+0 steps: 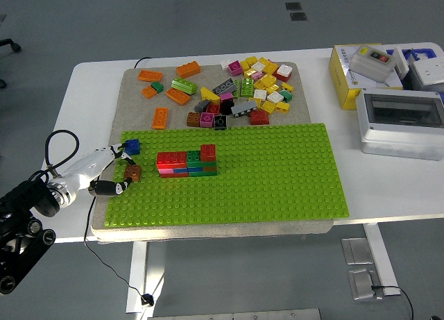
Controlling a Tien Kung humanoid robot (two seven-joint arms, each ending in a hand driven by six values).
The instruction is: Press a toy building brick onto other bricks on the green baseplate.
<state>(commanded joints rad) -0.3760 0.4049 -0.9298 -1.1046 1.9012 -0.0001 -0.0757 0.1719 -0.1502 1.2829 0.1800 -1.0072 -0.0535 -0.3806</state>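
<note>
Head view: left hand [114, 169] sat at the left end of the green baseplate [277, 174], fingers curled around a small brown brick [132, 172]; the thumb looked to be below it and the fingers above, though the contact was too small to confirm fully. The brick appeared tilted, at or just above the baseplate studs near the plate's left edge. A blue brick [132, 146] sat on the plate's far-left corner, just beyond the hand. The target stack [187, 162], red bricks over mixed colours with one red brick raised at its right end, stood a little to the right of the hand, apart from the brown brick. A loose brick pile [236, 91] lay on the grey mat [135, 98] toward the tabletop's far edge. The right hand was not in view.

Judgement: the step was carrying the brown brick to the stack. To do it well, the brick should be levelled first, its studs lined up square with the stack's top row, then pushed straight down. A tilted press risked skewing it or shifting the stack sideways. The grip should stay firm until it seats.
</note>
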